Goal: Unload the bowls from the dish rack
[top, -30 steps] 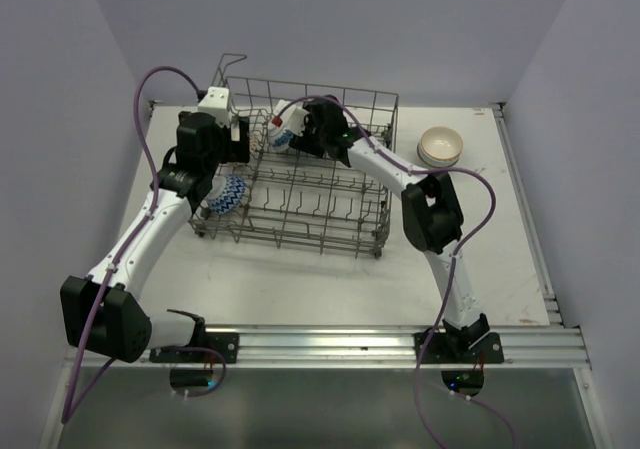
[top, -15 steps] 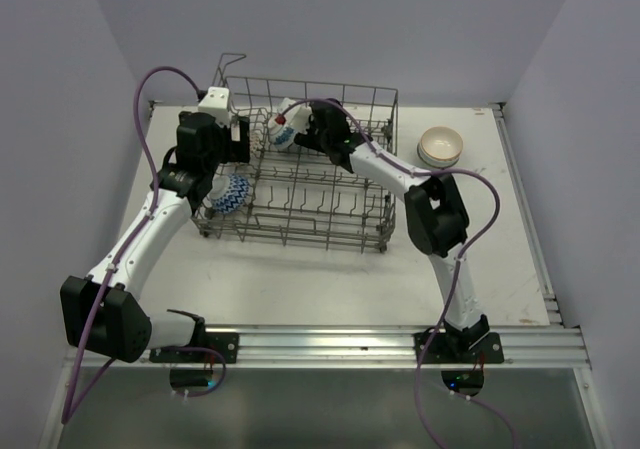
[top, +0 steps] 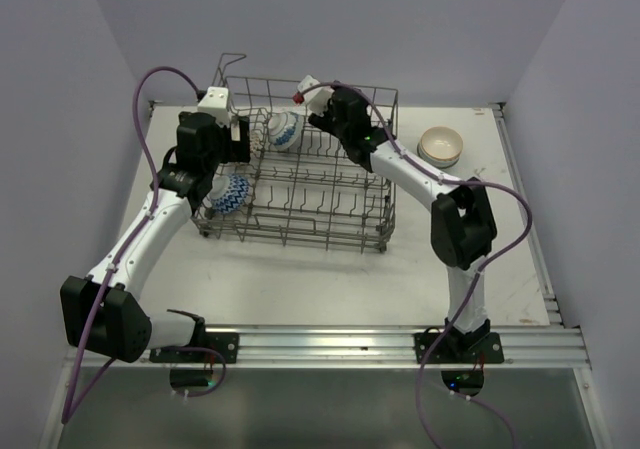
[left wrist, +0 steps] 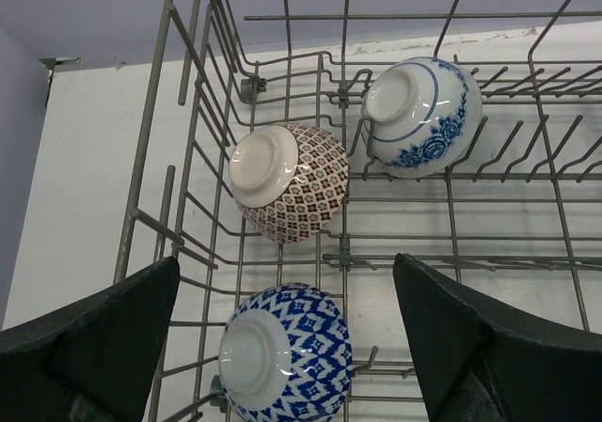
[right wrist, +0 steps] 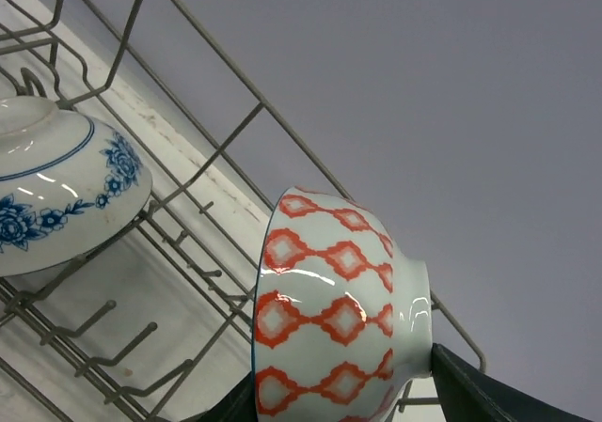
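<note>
Lifting step: the right gripper (top: 307, 94) clamps the red-diamond patterned white ceramic bowl (right wrist: 329, 319) above the grey wire dish rack (top: 290, 241), upper centre. Next, I think, carry it right to the white table (top: 490, 259). The left gripper (left wrist: 287, 328) hangs wide open.

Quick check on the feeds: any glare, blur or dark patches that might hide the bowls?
Right wrist: sharp, with small white glare streaks on the red-patterned bowl, pattern readable. Left wrist: evenly lit and crisp on the three racked bowls in the dish rack; only the left gripper's fingers are dark and featureless. Top external: soft even light, but bowls look small.
</note>
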Motion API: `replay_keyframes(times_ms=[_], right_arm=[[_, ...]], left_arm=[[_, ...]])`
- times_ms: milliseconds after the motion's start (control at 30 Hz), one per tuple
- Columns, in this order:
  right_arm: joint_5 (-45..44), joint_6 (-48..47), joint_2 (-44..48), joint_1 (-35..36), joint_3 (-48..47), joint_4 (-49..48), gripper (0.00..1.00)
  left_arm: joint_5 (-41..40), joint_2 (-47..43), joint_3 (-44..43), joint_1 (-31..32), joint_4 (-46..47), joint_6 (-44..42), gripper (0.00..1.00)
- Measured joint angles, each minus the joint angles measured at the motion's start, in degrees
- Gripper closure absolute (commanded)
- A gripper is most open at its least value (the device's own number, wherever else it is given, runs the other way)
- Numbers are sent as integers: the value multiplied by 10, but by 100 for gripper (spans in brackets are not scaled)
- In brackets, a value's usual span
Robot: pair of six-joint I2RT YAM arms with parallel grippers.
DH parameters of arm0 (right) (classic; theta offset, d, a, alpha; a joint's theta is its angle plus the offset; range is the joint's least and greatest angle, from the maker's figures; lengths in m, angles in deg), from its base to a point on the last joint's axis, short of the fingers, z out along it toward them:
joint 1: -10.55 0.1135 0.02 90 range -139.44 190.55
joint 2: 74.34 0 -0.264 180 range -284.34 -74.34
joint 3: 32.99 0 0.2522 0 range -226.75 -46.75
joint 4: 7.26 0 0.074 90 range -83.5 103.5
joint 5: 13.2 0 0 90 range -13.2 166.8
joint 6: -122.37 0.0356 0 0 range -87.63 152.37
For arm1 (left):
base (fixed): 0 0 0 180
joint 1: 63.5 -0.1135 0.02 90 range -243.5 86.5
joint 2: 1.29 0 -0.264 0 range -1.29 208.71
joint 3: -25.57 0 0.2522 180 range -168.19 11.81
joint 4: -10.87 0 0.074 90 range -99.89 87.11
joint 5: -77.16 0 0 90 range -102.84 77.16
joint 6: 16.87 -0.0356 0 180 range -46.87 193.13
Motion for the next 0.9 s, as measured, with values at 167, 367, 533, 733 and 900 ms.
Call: replay_keyframes(times_ms=[167, 367, 533, 733, 900], right_arm=[[30, 77, 53, -5, 24, 31, 100], [109, 227, 142, -4, 83, 66, 100], [139, 362, 213, -3, 184, 45, 100], [165, 522, 224, -4, 284, 8, 100], [156, 626, 219, -10, 311, -41, 100]], left_arm=[[0, 0, 0, 0, 0, 0, 0], [0, 0, 0, 0, 0, 0, 0], [0, 0, 0, 0, 0, 1, 0], [2, 0, 0, 0, 0, 3, 0], [3, 0, 0, 0, 0, 4, 0]])
